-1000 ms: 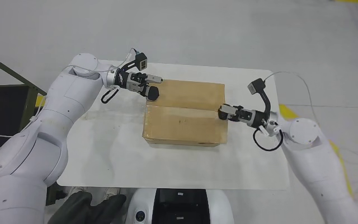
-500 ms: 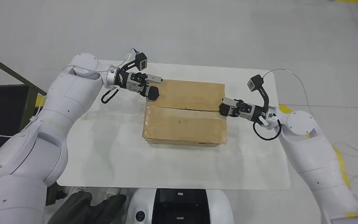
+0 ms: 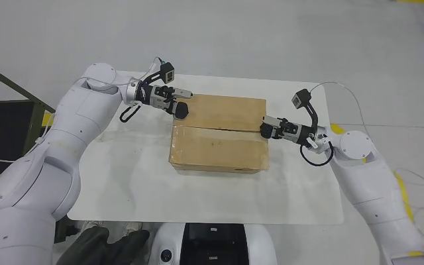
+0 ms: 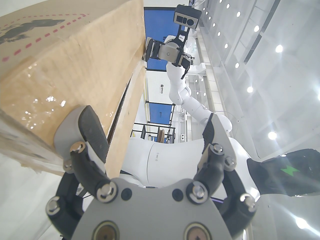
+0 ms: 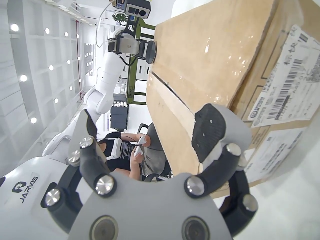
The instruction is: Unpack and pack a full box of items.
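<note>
Left hand (image 3: 180, 106) and right hand (image 3: 265, 127), fingers apart, at opposite box (image 3: 218, 139) ends

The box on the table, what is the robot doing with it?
The robot is getting ready to open the cardboard box on the white table. Its left gripper is at one end of the seam between the top flaps and its right gripper is at the other end. Both grippers are open. The flaps are shut flat, so nothing has been taken out yet.
</note>
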{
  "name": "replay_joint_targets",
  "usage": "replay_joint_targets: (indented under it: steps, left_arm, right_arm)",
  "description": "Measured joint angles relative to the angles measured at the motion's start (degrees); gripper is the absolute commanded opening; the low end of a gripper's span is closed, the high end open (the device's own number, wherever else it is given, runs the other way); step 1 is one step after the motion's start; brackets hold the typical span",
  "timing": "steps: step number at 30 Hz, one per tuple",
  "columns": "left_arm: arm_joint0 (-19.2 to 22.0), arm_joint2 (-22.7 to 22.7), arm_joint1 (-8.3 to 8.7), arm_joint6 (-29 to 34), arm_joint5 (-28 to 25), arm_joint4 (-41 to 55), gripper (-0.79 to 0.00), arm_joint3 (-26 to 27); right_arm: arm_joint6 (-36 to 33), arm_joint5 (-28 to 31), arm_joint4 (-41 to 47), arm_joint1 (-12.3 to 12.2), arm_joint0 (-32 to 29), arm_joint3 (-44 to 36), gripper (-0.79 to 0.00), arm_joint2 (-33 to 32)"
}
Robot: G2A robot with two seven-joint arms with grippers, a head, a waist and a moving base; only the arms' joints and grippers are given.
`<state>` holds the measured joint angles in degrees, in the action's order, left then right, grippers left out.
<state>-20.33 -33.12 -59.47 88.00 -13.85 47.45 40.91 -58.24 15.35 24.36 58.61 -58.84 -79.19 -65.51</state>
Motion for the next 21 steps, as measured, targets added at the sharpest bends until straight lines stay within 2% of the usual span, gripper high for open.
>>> replay_joint_targets:
  steps: [13,16,21]
  left_arm:
    - [0.0,0.0,0.00,0.0,0.0,0.0,0.000,0.0]
    - [0.0,0.0,0.00,0.0,0.0,0.0,0.000,0.0]
    - [0.0,0.0,0.00,0.0,0.0,0.0,0.000,0.0]
  right_arm:
    - [0.4,-0.5,0.6,0.0,-0.4,-0.4,0.000,-0.1]
    - [1.0,-2.3,3.3,-0.1,-1.7,-2.6,0.000,-1.5]
    - [0.8,-8.0,1.7,-0.7,-2.6,-6.0,0.000,-3.2]
